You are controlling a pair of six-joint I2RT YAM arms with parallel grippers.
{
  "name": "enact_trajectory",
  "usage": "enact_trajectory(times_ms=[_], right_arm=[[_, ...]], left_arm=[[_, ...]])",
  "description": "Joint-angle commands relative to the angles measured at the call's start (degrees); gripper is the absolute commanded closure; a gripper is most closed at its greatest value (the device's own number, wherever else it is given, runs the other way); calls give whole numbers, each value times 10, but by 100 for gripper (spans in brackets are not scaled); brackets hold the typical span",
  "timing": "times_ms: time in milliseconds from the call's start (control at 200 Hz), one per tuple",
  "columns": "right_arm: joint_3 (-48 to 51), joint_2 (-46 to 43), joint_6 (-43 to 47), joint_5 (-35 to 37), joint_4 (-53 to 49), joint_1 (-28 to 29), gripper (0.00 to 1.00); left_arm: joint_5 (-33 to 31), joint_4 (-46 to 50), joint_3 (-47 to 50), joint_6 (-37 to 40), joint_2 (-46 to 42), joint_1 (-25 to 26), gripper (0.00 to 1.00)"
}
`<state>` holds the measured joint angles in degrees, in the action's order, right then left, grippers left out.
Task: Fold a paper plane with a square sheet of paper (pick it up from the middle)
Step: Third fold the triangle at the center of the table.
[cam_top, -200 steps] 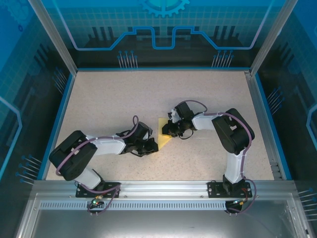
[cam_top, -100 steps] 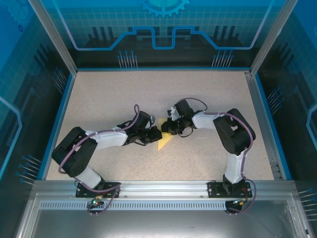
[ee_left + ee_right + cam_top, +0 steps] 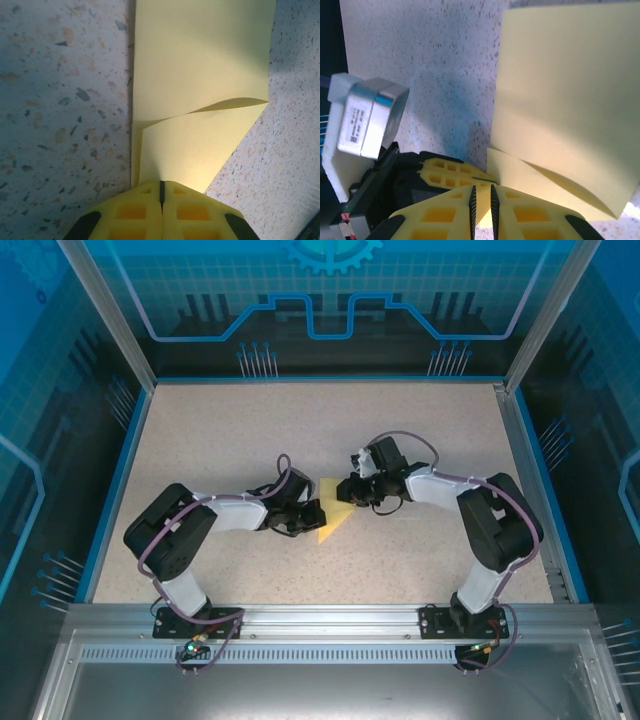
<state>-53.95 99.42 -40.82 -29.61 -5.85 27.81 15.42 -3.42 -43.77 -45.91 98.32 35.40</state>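
My left gripper (image 3: 161, 184) is squeezed tight. The near edge of the square sheet of paper (image 3: 200, 65) goes right into its closed tips, so I think it pinches the paper. From there the paper runs straight away from those jaws. It lies on the speckled table (image 3: 60, 100), with 1 flap curled up a little off the layer below. Seen from above, the paper (image 3: 332, 515) sits between my 2 grippers. The left gripper (image 3: 312, 516) touches its left side and the right gripper (image 3: 351, 497) hovers above its far right part. Its long line runs from far to near and ends in a point on the side of my bases. My right gripper (image 3: 481, 189) is almost closed, with only a thin slit. A bit of yellow shows in the slit, but it holds nothing. The paper (image 3: 565, 100) spreads up and to the right of those jaws. My left arm is closer to it. I think the next fold means pulling the loose flap across that long line.
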Motion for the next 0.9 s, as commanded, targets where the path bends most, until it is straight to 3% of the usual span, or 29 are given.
enact_trajectory(times_ms=[0, 250, 445, 725, 895], right_arm=[[31, -4, 3, -26, 5, 8, 82], [57, 26, -5, -38, 39, 16, 82], [49, 62, 7, -1, 13, 14, 83], [39, 21, 6, -14, 9, 3, 82], [22, 49, 7, -23, 24, -17, 82]], left_arm=[[-13, 25, -11, 25, 12, -2, 94], [-8, 32, -18, 32, 16, -3, 94], [-5, 45, -30, 44, 24, -2, 94], [-9, 64, -35, 57, 26, -2, 94], [-9, 65, -37, 58, 26, -2, 94]])
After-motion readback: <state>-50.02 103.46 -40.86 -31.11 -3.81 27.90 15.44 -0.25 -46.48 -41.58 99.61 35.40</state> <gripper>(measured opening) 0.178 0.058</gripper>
